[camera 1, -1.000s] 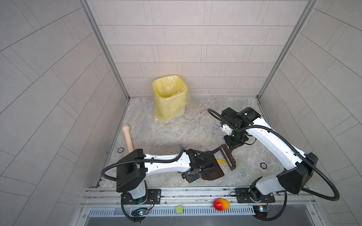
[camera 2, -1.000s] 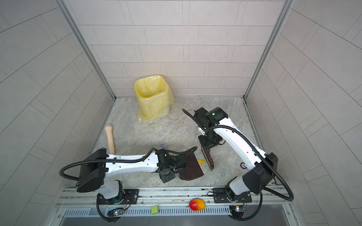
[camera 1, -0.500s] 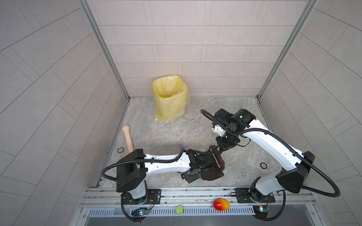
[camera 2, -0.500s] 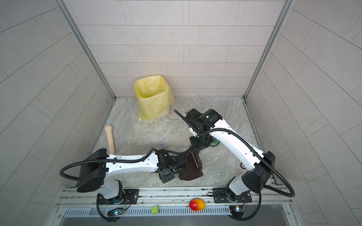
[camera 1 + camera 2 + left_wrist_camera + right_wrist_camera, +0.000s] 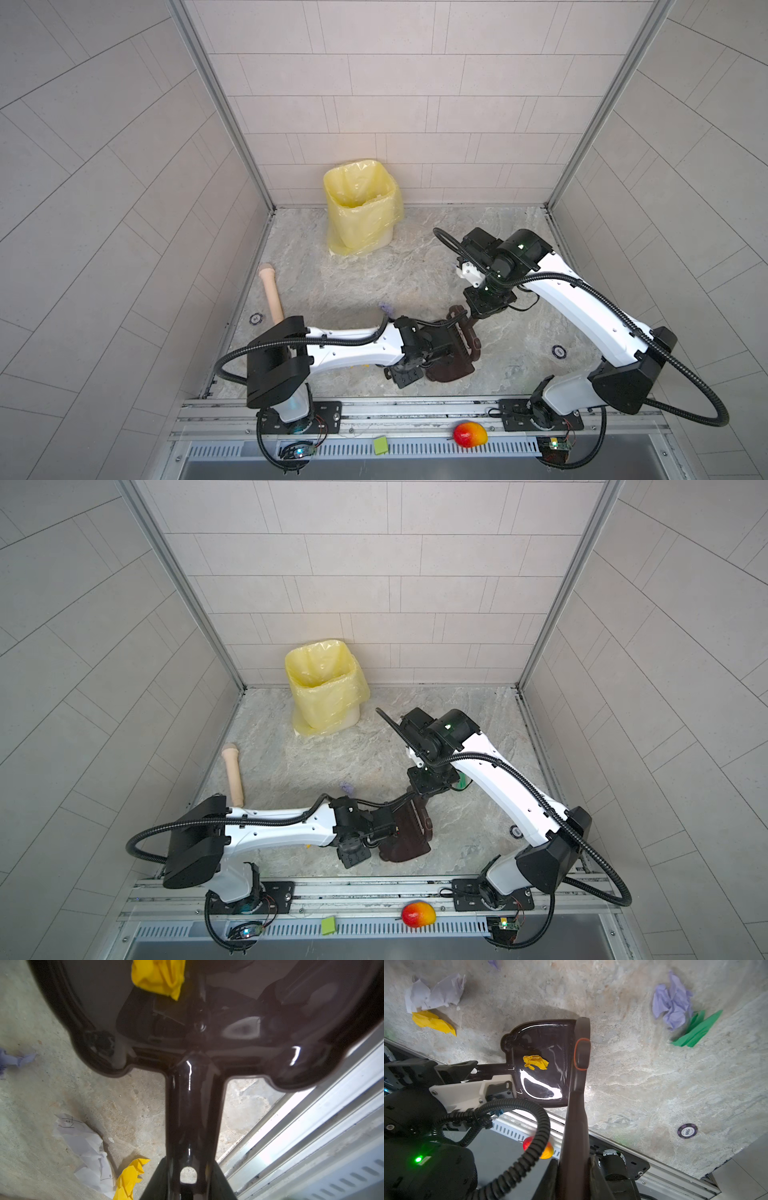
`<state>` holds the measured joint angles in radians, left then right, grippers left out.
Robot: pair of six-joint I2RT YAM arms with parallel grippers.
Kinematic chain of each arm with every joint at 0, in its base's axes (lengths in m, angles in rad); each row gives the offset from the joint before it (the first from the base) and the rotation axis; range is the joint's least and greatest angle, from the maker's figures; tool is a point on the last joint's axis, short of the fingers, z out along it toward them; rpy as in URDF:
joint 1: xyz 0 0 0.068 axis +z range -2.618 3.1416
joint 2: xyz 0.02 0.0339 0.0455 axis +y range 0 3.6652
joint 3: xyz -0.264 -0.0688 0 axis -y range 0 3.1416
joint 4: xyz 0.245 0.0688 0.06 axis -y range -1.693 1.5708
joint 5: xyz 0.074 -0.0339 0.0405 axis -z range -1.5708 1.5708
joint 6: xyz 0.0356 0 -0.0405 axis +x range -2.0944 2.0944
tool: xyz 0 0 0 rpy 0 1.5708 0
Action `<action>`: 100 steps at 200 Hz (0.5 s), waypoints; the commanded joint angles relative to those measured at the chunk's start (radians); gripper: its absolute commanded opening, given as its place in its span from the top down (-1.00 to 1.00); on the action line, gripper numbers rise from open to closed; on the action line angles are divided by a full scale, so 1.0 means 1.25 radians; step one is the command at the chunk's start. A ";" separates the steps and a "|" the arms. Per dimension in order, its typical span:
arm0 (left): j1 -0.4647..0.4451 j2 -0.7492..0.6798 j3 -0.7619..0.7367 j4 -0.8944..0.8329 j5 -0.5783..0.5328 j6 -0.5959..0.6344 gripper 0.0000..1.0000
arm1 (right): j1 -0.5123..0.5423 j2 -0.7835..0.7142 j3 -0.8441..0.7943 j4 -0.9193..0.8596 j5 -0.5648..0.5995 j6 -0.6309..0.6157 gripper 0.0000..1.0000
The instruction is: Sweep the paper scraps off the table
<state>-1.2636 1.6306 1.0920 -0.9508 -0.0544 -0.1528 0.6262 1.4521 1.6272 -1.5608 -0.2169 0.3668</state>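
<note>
My left gripper (image 5: 188,1186) is shut on the handle of a dark brown dustpan (image 5: 451,365), which lies flat on the table (image 5: 519,353) near the front rail. My right gripper (image 5: 575,1178) is shut on the brush (image 5: 579,1064), whose head rests at the pan's open lip. One yellow paper scrap (image 5: 535,1061) lies inside the pan. On the table to the left of the pan lie a white scrap (image 5: 87,1147) and a yellow scrap (image 5: 128,1180). A lavender scrap (image 5: 671,1005) sits against a green one (image 5: 697,1030) beyond the brush. Another lavender scrap (image 5: 387,308) lies beside the left forearm.
A yellow-lined bin (image 5: 361,212) stands at the back wall. A wooden pestle (image 5: 272,297) lies along the left wall. A poker chip (image 5: 687,1130) sits on the table at the right. A mango (image 5: 469,434) and a lime-green note (image 5: 380,444) rest on the front rail.
My right arm swung the brush left to the dustpan's lip. The yellow scrap that lay between brush and pan is now inside the pan. The left arm held still.
</note>
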 commanded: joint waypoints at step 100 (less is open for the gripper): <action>0.039 -0.123 0.064 -0.060 -0.086 -0.073 1.00 | -0.201 -0.196 -0.073 0.055 -0.008 -0.066 1.00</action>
<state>-1.2419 1.5208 1.1160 -0.9691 -0.1211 -0.1997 0.4084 1.2461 1.5738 -1.5269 -0.2016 0.3107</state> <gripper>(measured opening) 0.300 0.245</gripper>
